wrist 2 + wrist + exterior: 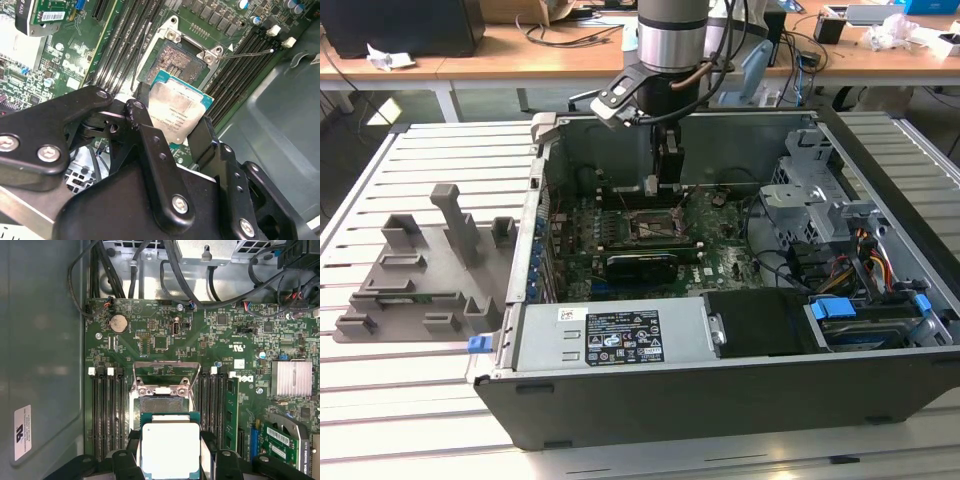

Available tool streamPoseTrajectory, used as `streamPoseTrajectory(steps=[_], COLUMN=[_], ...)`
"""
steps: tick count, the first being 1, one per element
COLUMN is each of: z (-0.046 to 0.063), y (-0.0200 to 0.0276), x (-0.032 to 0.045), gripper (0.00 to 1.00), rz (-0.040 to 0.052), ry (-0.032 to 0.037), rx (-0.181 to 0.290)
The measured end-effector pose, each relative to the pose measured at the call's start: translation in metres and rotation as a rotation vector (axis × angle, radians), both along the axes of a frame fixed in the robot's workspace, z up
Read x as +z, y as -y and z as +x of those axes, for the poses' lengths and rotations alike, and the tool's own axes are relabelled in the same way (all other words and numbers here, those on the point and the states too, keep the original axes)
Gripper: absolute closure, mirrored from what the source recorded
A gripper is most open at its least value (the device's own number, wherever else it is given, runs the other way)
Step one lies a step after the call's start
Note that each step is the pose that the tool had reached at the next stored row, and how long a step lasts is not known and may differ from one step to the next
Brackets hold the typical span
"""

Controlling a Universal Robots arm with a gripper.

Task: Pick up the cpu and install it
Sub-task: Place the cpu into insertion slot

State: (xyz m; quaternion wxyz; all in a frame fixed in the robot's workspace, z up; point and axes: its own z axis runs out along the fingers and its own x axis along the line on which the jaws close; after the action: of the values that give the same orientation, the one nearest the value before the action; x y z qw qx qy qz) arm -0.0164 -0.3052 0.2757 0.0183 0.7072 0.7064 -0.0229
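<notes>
Your gripper (665,183) clamped on cpu (179,112) by opposite edges, plate up, level, hovering just above open socket (162,404); likely flat for clean seating.

bright, even light w/ glare on cpu (176,117).

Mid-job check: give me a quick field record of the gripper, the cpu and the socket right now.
gripper: inside the open computer case, jaws shut on the cpu
cpu: held by two opposite edges, metal plate facing both wrist views
socket: open, contacts exposed, nothing in it
cpu vs socket: held over it, not yet seated
holder tray: outside the case, on the exterior view's left
</notes>
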Motion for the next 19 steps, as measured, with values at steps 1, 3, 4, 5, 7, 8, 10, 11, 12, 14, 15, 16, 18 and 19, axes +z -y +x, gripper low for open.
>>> streamPoseTrajectory(steps=[1,3,4,5,7,8,10,11,12,14,15,16,18,19], z=[0.0,0.0,0.0,0.0,-0.0001,-0.0001,-0.0001,-0.0001,-0.0001,-0.0001,-0.0001,-0.0001,-0.0001,-0.0001], y=[0.0001,0.0,0.0,0.0,0.0,0.0,0.0,0.0,0.0,0.0,0.0,0.0,0.0,0.0], x=[0.0001,0.0,-0.0002,-0.0003,-0.0007,-0.0009,-0.0016,-0.0019,-0.0032,-0.0047,-0.0054,-0.0059,-0.0068,-0.007], gripper=[0.45,0.45,0.45,0.45,0.45,0.45,0.45,0.45,0.45,0.45,0.45,0.45,0.45,0.45], rz=[-0.001,-0.0013,-0.0012,-0.0012,-0.0012,-0.0011,-0.0011,-0.0011,-0.0011,-0.0011,-0.0011,-0.0012,-0.0012,-0.0012], ry=[-0.0001,-0.0001,-0.0001,-0.0001,0.0,0.0,0.0,0.0,0.0,0.0,0.0,0.0,0.0,-0.0001], rx=[0.0,0.0,0.0,0.0,0.0,0.0,0.0,0.0,0.0,0.0,0.0,0.0,0.0,0.0])
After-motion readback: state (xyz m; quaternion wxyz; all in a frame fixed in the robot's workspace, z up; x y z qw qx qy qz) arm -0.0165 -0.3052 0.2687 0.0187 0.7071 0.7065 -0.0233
